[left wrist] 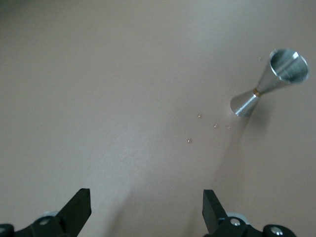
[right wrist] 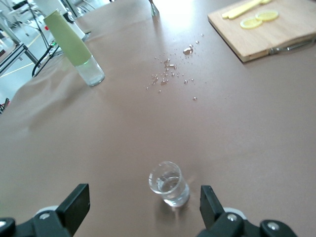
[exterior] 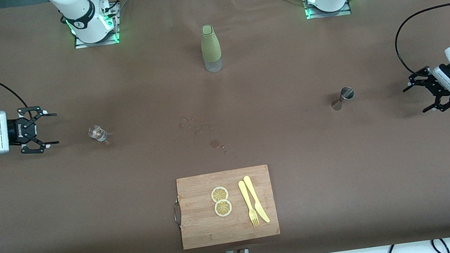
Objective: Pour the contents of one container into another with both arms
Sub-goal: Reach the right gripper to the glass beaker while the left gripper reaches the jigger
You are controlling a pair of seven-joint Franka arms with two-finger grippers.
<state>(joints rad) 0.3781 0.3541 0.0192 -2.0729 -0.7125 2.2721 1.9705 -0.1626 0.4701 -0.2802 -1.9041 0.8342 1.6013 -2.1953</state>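
Observation:
A small clear glass [exterior: 97, 133] [right wrist: 169, 183] with a little clear liquid stands toward the right arm's end of the table. My right gripper [exterior: 55, 128] [right wrist: 144, 190] hovers high beside it, open and holding nothing, a short gap away. A silver hourglass-shaped jigger [exterior: 342, 98] [left wrist: 269, 83] stands upright toward the left arm's end. My left gripper [exterior: 414, 101] [left wrist: 146, 195] is open and empty, well apart from the jigger, closer to the table's end.
A bottle [exterior: 210, 48] [right wrist: 74, 47] with a green sleeve stands mid-table near the bases. Spilled droplets [exterior: 196, 127] [right wrist: 168, 69] dot the centre. A wooden cutting board [exterior: 200, 228] [right wrist: 276, 34] near the front camera carries two lemon slices [exterior: 221, 201], a yellow fork [exterior: 248, 205] and knife [exterior: 256, 199].

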